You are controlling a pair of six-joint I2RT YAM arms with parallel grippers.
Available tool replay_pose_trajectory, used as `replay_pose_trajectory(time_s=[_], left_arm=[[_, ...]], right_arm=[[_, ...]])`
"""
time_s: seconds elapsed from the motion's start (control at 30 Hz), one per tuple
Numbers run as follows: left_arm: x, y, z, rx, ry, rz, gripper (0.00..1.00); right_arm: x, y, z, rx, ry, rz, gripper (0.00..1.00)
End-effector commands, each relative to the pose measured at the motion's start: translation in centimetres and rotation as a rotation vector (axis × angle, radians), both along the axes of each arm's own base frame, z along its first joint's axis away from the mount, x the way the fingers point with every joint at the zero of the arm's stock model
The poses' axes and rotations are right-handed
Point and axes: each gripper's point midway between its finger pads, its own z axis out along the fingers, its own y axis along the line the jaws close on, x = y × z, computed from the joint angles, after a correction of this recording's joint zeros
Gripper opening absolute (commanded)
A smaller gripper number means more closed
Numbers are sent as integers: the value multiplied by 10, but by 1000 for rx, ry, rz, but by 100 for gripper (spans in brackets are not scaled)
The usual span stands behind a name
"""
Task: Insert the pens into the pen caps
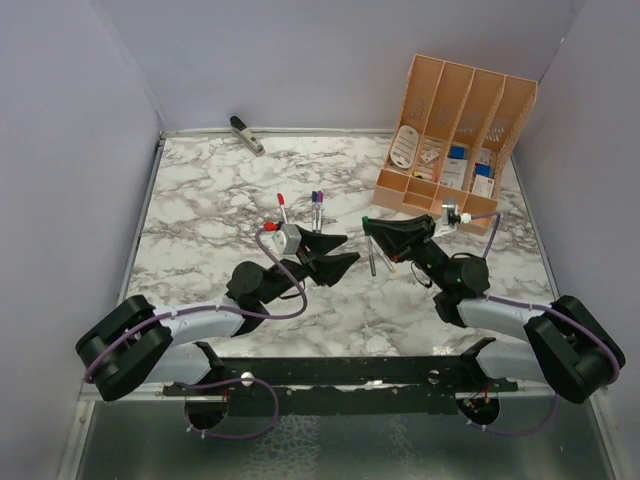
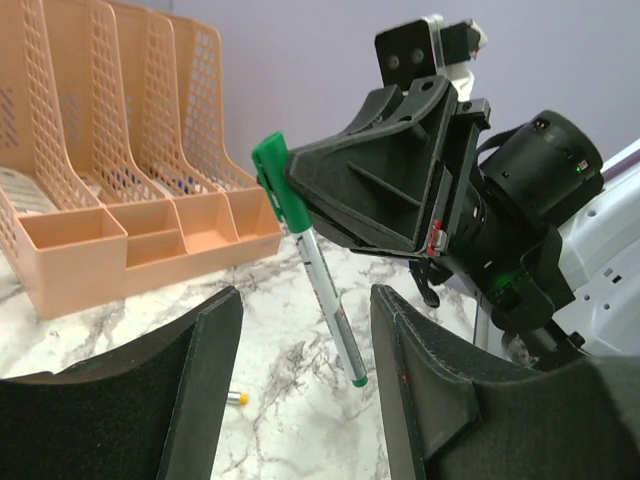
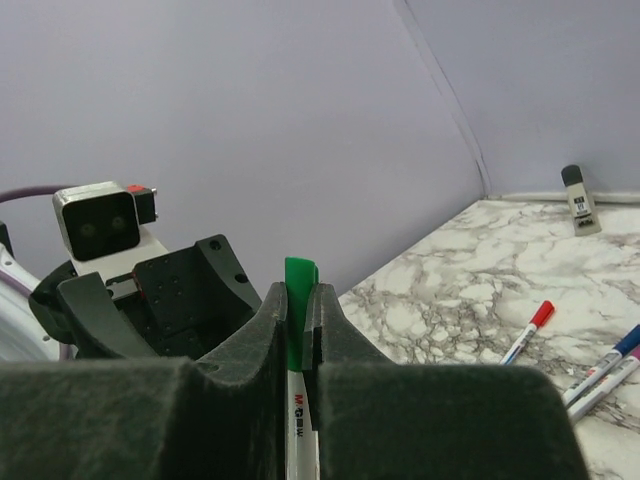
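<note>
right gripper (image 1: 378,230): jaws closed tight on the green cap (image 3: 298,290), which sits on the top end of the green pen (image 2: 327,300)
green pen: hangs tilted below the right fingers, between the two arms; its lower end is clear of the table (image 1: 200,200)
left gripper (image 1: 335,252): jaws wide apart, holding nothing; just beside the right gripper, facing the hanging pen
red-capped pen (image 1: 282,208): lies on the marble beyond the left gripper; a blue-capped pen (image 3: 610,355) and a purple one lie near it
yellow cap (image 2: 238,397): on the end of a pen lying on the marble, low between the left fingers in the left wrist view
organiser (image 1: 455,120): orange, far right corner
</note>
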Motion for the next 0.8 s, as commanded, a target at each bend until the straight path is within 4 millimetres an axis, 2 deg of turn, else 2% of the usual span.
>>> replay_pose_trajectory(time_s=[0.0, 0.2, 0.4, 0.47, 0.7, 0.73, 0.77], left_arm=[[-2, -17, 1, 4, -8, -70, 60], [3, -32, -6, 11, 14, -102, 68], [5, -42, -10, -8, 37, -140, 66], [3, -46, -9, -15, 42, -161, 56], [2, -51, -10, -47, 73, -196, 5], [3, -51, -10, -55, 77, -195, 0], [3, -51, -10, -59, 82, -194, 0]], right_arm=[[-20, -9, 50, 134, -199, 19, 1], [-24, -6, 47, 113, -206, 40, 1], [-28, -3, 46, 92, -220, 66, 1], [-29, -2, 44, 89, -219, 69, 1], [-30, 0, 39, 81, -210, 85, 1], [-30, 0, 38, 77, -208, 86, 1], [-30, 1, 37, 72, -205, 86, 1]])
